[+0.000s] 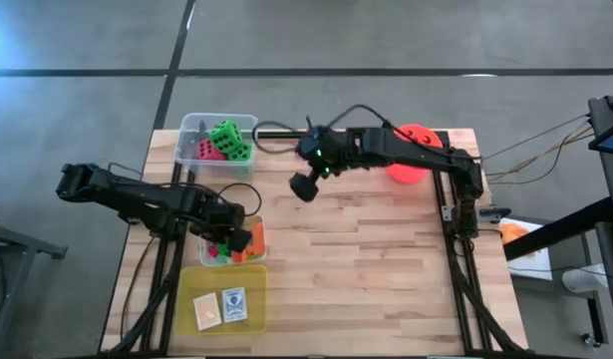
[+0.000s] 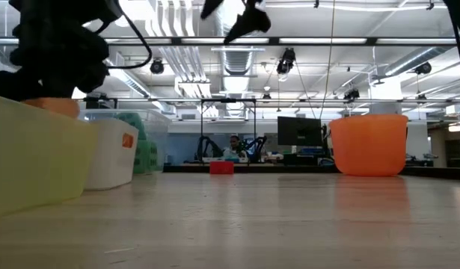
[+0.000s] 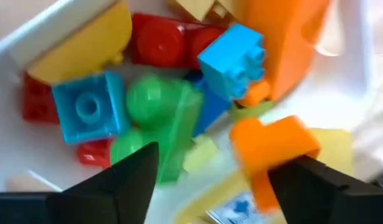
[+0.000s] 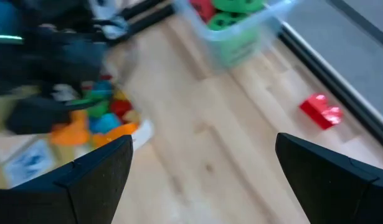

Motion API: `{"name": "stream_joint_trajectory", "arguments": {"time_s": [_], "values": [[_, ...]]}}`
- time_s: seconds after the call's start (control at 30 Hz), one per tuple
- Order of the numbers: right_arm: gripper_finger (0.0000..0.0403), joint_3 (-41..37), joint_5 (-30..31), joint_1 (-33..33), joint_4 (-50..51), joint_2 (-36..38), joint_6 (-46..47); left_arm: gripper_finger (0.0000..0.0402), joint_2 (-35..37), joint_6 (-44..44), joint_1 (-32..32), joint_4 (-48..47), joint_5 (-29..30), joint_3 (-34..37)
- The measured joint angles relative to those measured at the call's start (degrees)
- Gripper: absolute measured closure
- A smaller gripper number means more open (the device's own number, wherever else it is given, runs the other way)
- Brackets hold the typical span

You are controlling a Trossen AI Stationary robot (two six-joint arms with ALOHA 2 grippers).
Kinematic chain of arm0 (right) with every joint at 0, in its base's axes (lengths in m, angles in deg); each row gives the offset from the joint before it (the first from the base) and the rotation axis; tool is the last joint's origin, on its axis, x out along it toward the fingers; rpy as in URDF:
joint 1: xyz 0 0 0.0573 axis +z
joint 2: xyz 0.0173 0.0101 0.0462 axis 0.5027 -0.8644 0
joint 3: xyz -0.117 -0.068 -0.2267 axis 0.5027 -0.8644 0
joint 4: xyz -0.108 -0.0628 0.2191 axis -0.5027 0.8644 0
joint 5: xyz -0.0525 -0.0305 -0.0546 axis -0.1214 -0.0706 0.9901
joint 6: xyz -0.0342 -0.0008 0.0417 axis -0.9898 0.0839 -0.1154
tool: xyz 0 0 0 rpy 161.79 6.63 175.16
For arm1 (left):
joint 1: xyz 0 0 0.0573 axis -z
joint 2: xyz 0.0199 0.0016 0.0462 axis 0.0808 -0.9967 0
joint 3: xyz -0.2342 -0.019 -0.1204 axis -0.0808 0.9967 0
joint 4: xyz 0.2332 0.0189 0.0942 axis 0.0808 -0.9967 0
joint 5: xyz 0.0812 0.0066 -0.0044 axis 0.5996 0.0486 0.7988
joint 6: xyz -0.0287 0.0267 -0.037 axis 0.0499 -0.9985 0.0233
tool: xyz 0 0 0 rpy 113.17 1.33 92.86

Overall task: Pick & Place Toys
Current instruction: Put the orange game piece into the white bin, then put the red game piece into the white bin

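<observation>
Hovering over the middle tub (image 1: pixel 254 235) at lower left of the high view, the left gripper (image 1: pixel 229 235) has its fingers (image 3: pixel 132 180) spread, nothing pinched between them; in its wrist view an orange block (image 3: pixel 270 148) sits against the right fingertip; beneath lie a blue block (image 3: pixel 87 112), a green block (image 3: pixel 159 118), red blocks (image 3: pixel 167 41) and a yellow block (image 3: pixel 85 46), all heaped in that tub; in the high view the green dice (image 1: pixel 228 140) and a pink die (image 1: pixel 204 150) rest in the clear tub (image 1: pixel 188 125) at upper left of the table (image 1: pixel 366 269); two flat cards (image 1: pixel 220 308) lie in the yellow tub (image 1: pixel 256 274) at the table's lower left edge; the right gripper (image 1: pixel 306 186) hangs above bare wood at upper centre, its fingers spread wide and empty; a small red block (image 4: pixel 322 111) lies alone on the boards in the right wrist view; the orange bucket (image 1: pixel 414 165) stands at the table's upper right.
</observation>
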Motion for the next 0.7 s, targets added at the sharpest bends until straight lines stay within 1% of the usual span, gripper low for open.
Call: {"name": "stream_joint_trajectory", "arguments": {"time_s": [0.13,0.17,0.27,0.3,0.37,0.5,0.63,0.7], "values": [[0.0014,-0.02,-3.17,-6.53,-0.57,-2.79,-2.89,0.0088,0.61,-0.25,0.05,0.13,-0.31,-2.1],[0.0014,-0.02,-4.87,-8.52,-0.58,-3.78,-2.95,0.0082,0.76,-0.3,0.05,0.14,-0.32,-2.66],[0.0014,-0.02,-14.12,-14.35,-0.64,-7.23,0.07,0.0069,1.06,-0.46,0.22,-0.01,-0.31,-4.12],[0.0014,-0.04,-16.08,-16.01,-0.72,-8.24,2.0,0.0067,1.19,-0.46,0.23,0.04,-0.32,-4.44],[0.0014,-0.04,-17.03,-18.81,-0.76,-9.75,5.28,0.0064,1.4,-0.13,0.52,-0.04,-0.13,-5.16],[0.0014,0.02,-17.76,-22.63,-2.85,-12.3,7.83,0.0063,1.61,0.2,1.07,-0.06,0.38,-6.3],[0.0014,0.02,-21.97,-25.44,-4.2,-15.09,12.57,0.0063,1.61,0.22,1.18,-0.34,0.55,-7.04],[0.0014,0.02,-22.89,-26.26,-4.56,-16.41,15.21,0.0063,1.74,0.35,1.24,-0.25,0.55,-7.07]]}}
